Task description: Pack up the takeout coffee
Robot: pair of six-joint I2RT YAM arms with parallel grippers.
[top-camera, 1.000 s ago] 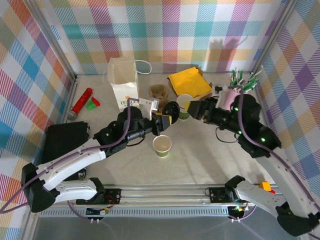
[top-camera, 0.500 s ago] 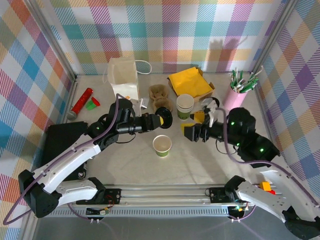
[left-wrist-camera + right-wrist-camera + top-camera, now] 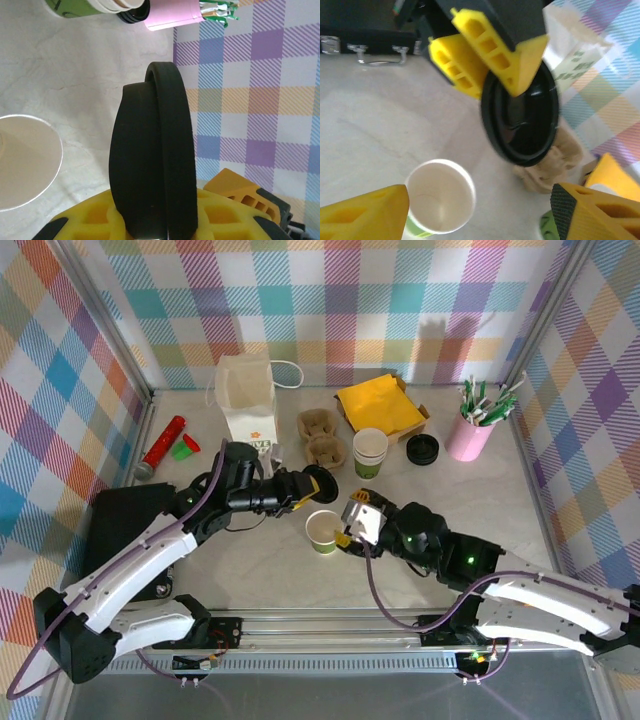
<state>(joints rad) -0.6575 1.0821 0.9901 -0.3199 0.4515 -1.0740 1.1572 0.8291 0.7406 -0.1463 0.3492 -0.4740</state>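
We log the right gripper [image 3: 344, 530], spread wide, now beside the lidless cup [image 3: 323, 528]; left gripper [image 3: 308, 489] still clamps the black lid [image 3: 150, 150]

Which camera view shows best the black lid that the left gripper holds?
The right wrist view: the black lid faces the camera, its round hollow side plain, pinched at the rim by the left gripper. The left wrist view gives it edge-on. The top view gives it small and dark.

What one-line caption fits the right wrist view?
Left tool grips a black lid on edge near an open paper cup.
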